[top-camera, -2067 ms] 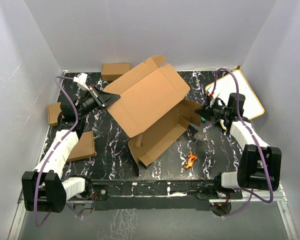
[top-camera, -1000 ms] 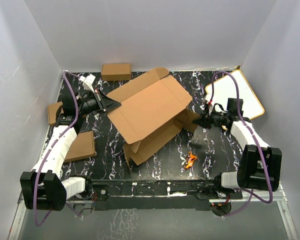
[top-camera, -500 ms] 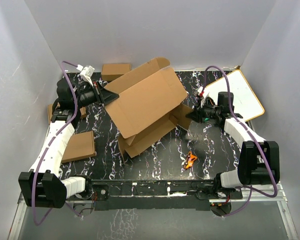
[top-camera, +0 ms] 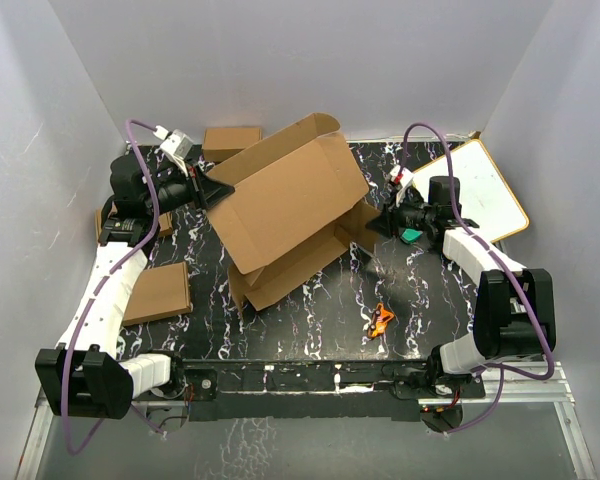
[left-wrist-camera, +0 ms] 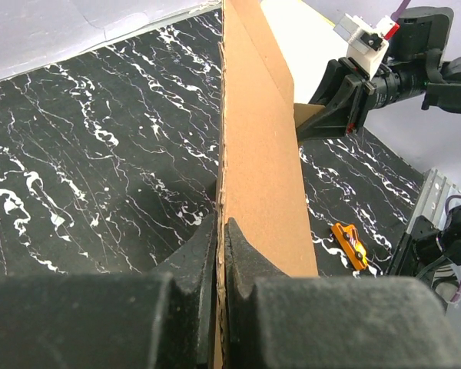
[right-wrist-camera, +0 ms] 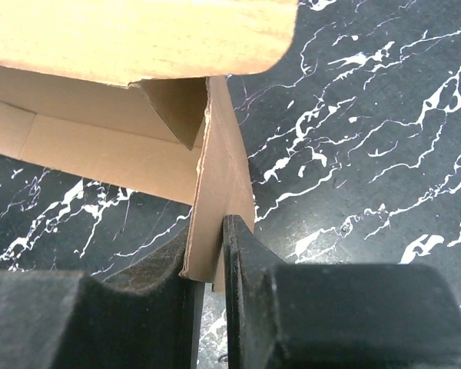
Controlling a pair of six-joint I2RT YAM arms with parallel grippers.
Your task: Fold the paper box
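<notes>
- Paper box (top-camera: 290, 205): brown corrugated sheet, creased, big panel tilted above black marbled tabletop (top-camera: 310, 322).
- Left hand (left-wrist-camera: 220, 233) pinches panel edge; right hand (right-wrist-camera: 210, 233) pinches corner flap.
- Underside hidden.

Against the earlier pictures, the paper box (top-camera: 280, 205) has shifted left, and its near lower corner now lies further left. The left gripper (top-camera: 213, 190), clamped on the box's left edge, has barely moved. The right gripper (top-camera: 374, 226), pinching the right flap, has travelled left.
</notes>
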